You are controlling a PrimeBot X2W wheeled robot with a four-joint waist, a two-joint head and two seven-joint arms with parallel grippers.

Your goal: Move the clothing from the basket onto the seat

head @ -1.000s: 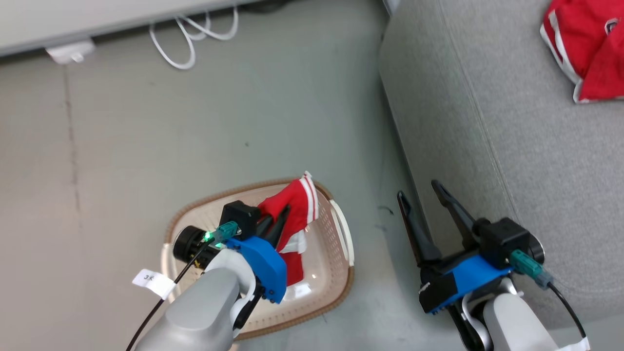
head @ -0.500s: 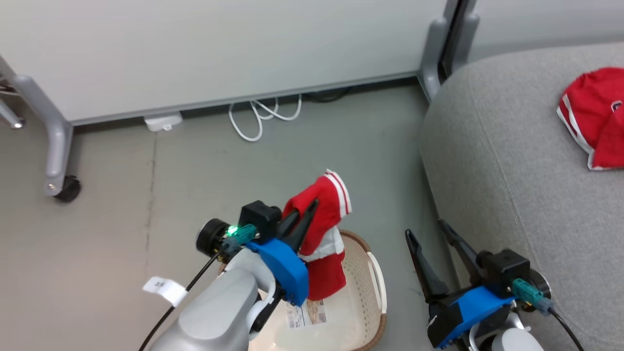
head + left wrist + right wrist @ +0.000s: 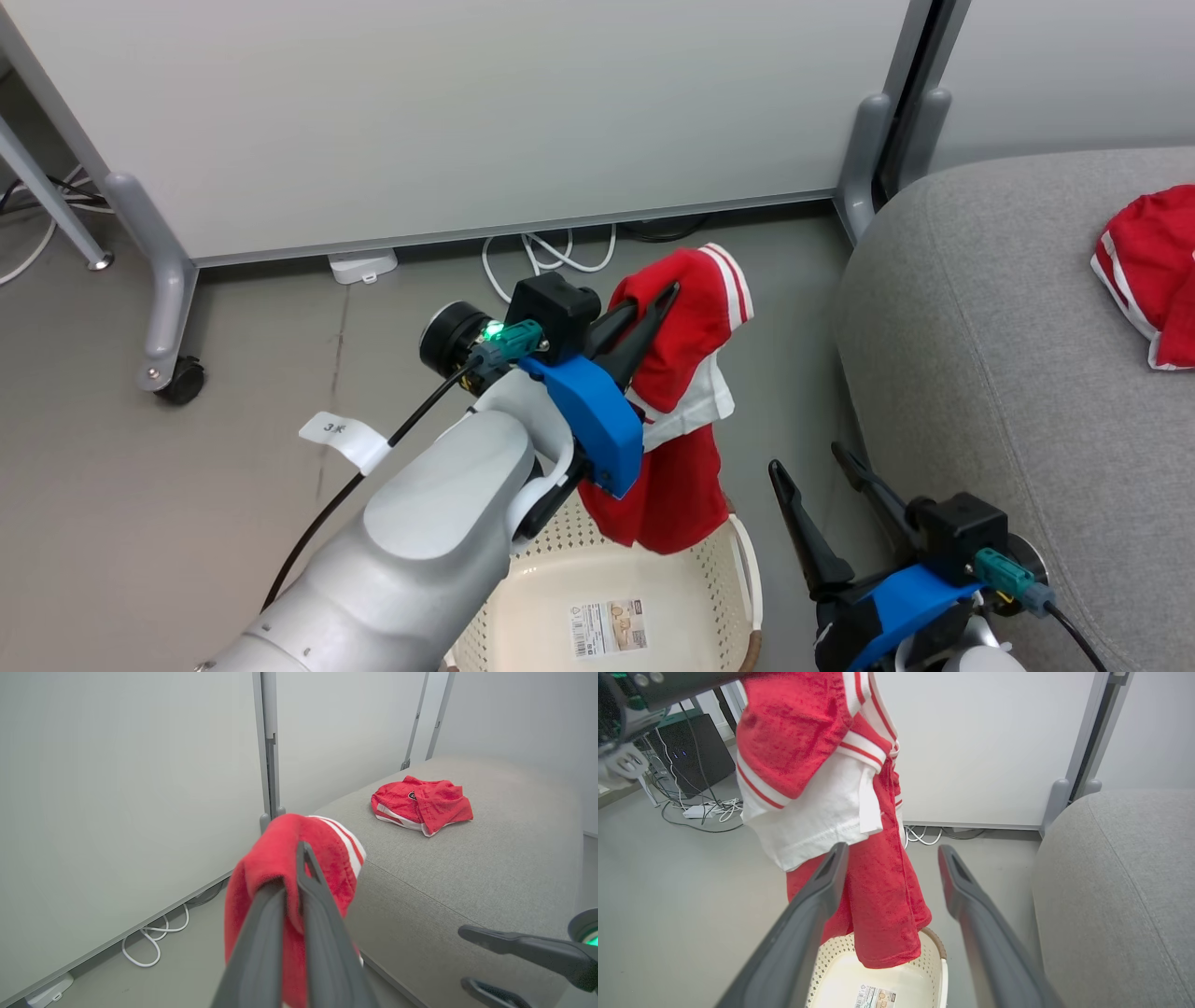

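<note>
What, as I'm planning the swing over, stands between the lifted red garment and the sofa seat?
Nothing visible does. The garment hangs from the shut left gripper above the basket; the seat is to its right across open air. The open right gripper sits lower, beside the seat's edge.

The grey floor (image 3: 187, 523) fills the left and middle of the head view. On it stand the cream basket (image 3: 719, 583) at the bottom centre, a loop of white cables (image 3: 551, 257) and a small white box (image 3: 362, 266) along the foot of the partition near the top, and a black caster (image 3: 182, 381) at the left. At the right edge, the grey seat (image 3: 1008, 392) carries a crumpled red garment (image 3: 1148, 271) with white stripes in its upper right corner.
</note>
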